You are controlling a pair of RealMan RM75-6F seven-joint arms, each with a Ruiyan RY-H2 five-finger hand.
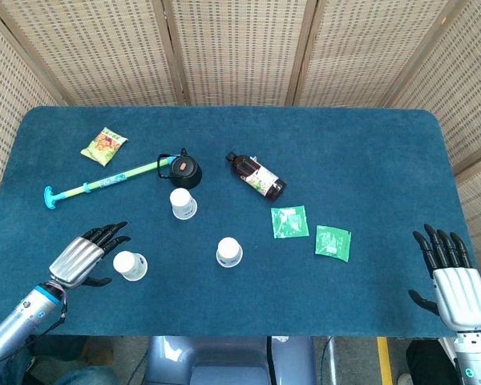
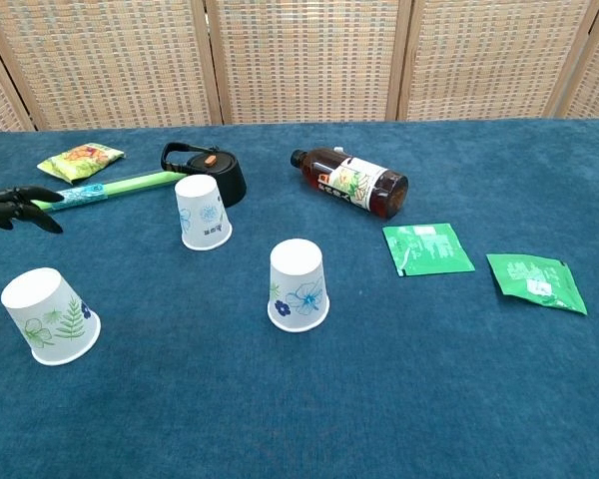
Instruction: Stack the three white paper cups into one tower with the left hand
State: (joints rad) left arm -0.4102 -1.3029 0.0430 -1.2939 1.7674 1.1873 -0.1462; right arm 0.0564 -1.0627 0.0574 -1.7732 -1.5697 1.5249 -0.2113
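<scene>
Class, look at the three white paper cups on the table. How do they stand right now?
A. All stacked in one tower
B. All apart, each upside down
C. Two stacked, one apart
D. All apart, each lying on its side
B: the left cup, middle cup and far cup each stand apart, rim down on the table.

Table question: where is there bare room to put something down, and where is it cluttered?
The table is bare along its far edge, its whole right side past the two green packets, and the near strip in front of the middle cup. It is crowded at left-centre: lid, green stick, bottle, far cup, plus the left hand beside the nearest cup.
</scene>
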